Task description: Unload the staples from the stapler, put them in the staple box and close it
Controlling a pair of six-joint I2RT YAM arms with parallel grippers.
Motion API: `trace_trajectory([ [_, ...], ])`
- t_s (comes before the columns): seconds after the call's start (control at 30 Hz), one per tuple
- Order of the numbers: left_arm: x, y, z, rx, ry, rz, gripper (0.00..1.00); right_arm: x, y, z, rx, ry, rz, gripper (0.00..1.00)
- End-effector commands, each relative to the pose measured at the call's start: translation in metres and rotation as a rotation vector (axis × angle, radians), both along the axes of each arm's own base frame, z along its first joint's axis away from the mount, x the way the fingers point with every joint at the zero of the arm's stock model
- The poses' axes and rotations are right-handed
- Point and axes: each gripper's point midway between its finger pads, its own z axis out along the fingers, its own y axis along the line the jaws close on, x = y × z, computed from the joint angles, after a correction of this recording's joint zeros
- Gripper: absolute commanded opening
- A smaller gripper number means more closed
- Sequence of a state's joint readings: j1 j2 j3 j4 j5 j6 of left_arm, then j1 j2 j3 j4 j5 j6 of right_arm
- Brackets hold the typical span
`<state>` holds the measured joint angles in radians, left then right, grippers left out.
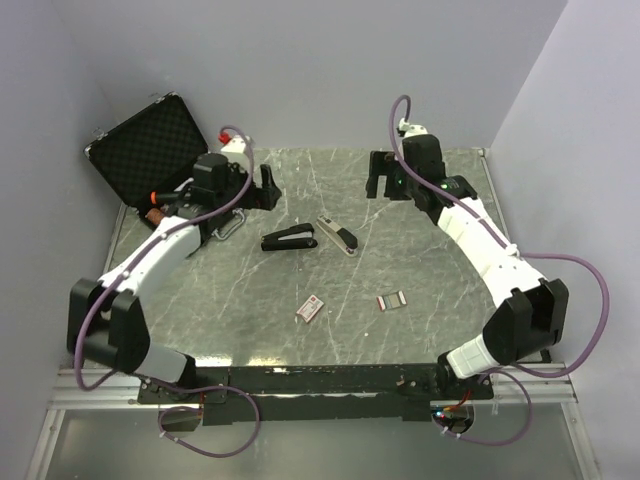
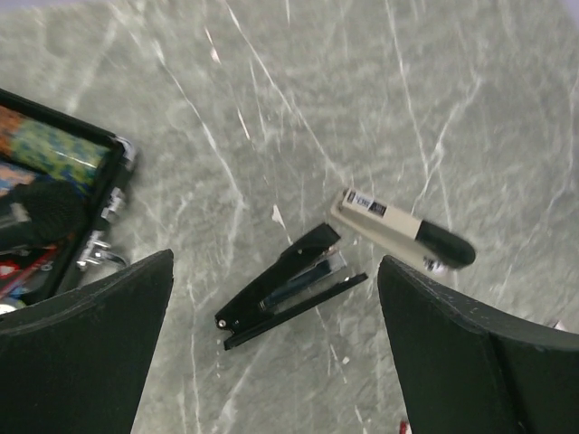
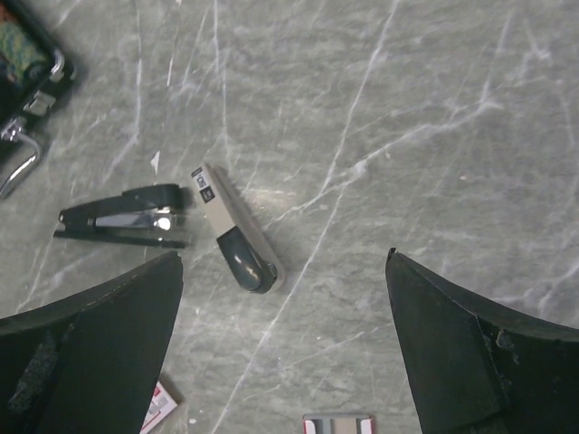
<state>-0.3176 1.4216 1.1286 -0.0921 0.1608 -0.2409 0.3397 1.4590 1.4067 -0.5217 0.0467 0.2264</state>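
Far left: an open black carrying case [image 1: 150,150], foam-lined lid up, at the left corner of the grey marbled surface [image 1: 430,250]. Next along: the left hand [image 1: 258,190], spread wide and holding nothing, raised near the case. Just right of that and nearer the arm bases: the black stapler [image 1: 290,239], flat on the surface close to its middle, top arm parted a little from the base in the left wrist view. Taken here as the one to unload, though not certain. Close beside it but apart: a beige-and-black stapler [image 1: 338,236], lying at an angle. Nearer the arms, well apart from both: two small flat boxes [image 1: 310,308] [image 1: 392,299], possibly staple packs. Far right: the right hand [image 1: 385,188], also wide and empty, hovering above the back of the surface. As for handling: probably rigid metal and plastic, fairly dense for its size, smooth-sided, and apt to skate on the slick stone if nudged from one side only. Hinged, so likely to flop open or snap closed when tilted. Best pinned across the narrow flanks of the base near the hinge end with one hand, with the top arm lifted at the nose by the other. Staple strip inside likely thin and brittle, easily broken or scattered.
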Motion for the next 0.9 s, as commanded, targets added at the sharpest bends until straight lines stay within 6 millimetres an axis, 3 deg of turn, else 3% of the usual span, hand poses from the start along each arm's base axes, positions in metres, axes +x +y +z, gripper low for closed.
trace_trajectory([
  [0.0, 0.003, -0.025, -0.013, 0.036, 0.023, -0.142, 0.99, -0.009, 0.017, -0.005, -0.001, 0.012, 0.066, 1.0],
  [0.2, 0.011, -0.028, -0.048, 0.099, 0.084, -0.165, 0.99, -0.024, 0.042, -0.015, 0.006, 0.032, 0.136, 1.0],
  [0.37, 0.017, -0.024, -0.066, 0.126, 0.121, -0.121, 0.99, -0.044, 0.104, -0.01, 0.077, 0.024, 0.355, 0.94],
  [0.47, 0.02, -0.017, -0.069, 0.145, 0.131, -0.037, 0.99, -0.043, 0.126, -0.021, 0.144, 0.084, 0.365, 0.87],
  [0.53, 0.021, -0.01, -0.066, 0.165, 0.133, 0.046, 1.0, -0.04, 0.14, -0.033, 0.193, 0.133, 0.366, 0.8],
  [0.73, 0.019, 0.014, -0.047, 0.186, 0.144, 0.262, 0.99, -0.041, 0.188, -0.06, 0.193, 0.221, 0.387, 0.72],
  [0.87, 0.008, 0.03, -0.017, 0.153, 0.117, 0.367, 0.99, -0.039, 0.204, -0.079, 0.253, 0.296, 0.318, 0.67],
])
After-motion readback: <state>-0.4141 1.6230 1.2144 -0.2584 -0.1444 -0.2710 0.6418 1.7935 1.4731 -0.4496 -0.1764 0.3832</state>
